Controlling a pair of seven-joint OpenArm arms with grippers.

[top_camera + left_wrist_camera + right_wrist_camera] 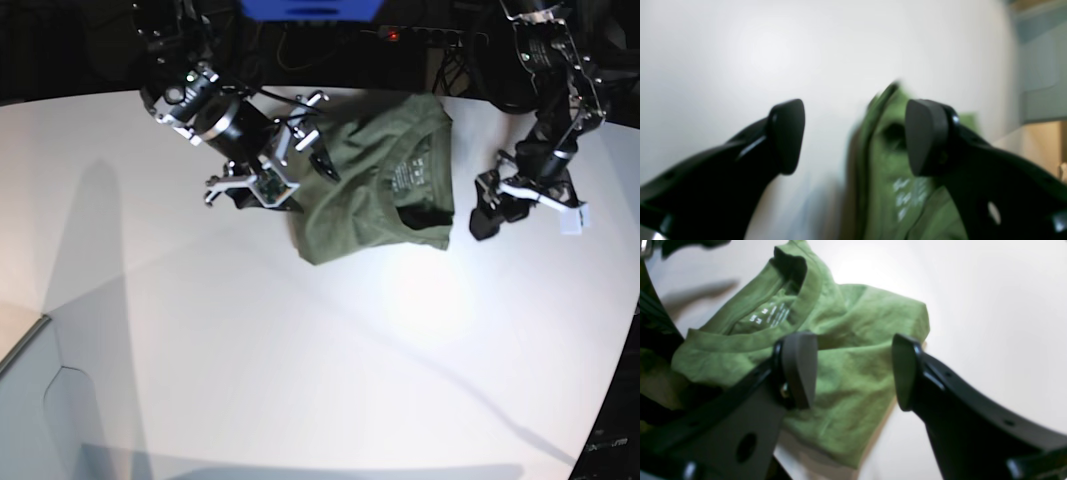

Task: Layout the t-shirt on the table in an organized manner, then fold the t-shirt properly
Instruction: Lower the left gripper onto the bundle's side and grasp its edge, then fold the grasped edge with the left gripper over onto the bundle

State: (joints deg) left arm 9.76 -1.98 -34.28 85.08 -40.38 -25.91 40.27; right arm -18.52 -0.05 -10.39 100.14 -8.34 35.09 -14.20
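T-shirt [375, 190] lies bunched, roughly folded, on the desk [300, 350], upper centre of base view, collar toward lower right. Right claw [297, 170] at its left edge, jaws wide, gripping nothing. Left claw [490, 210] just right of it, wide open, empty.

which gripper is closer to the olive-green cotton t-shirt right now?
The right gripper, open, hangs at the olive-green cotton t-shirt, over its edge. The left gripper, also open, sits beside it with bare matte white table between.

the t-shirt [375, 180] lies on the table [300, 350], between both grippers.
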